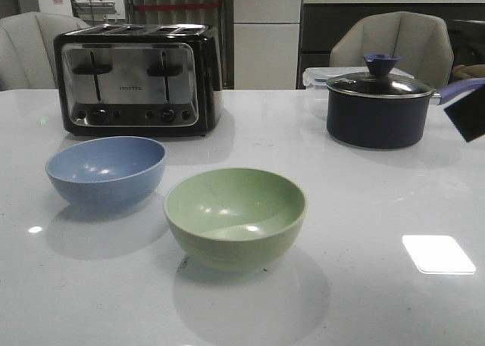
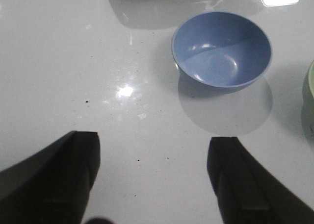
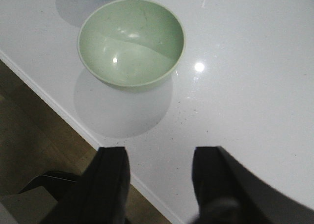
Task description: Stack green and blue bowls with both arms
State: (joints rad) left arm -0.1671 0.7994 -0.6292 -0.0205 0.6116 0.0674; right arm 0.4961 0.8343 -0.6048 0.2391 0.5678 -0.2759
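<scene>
The dusty blue bowl (image 1: 106,172) stands upright and empty on the white table, to the left. The sage green bowl (image 1: 235,213) stands upright and empty just right of it and nearer the front, a small gap between them. In the left wrist view my left gripper (image 2: 154,138) is open and empty above bare table, short of the blue bowl (image 2: 222,50); a sliver of the green bowl (image 2: 310,87) shows at the frame's edge. In the right wrist view my right gripper (image 3: 162,150) is open and empty over the table's edge, short of the green bowl (image 3: 131,40).
A black-and-chrome toaster (image 1: 136,81) stands at the back left. A dark lidded saucepan (image 1: 379,111) with a purple-blue handle stands at the back right. A black arm part (image 1: 468,113) shows at the right edge. The table's edge (image 3: 59,106) and wooden floor lie beside the right gripper.
</scene>
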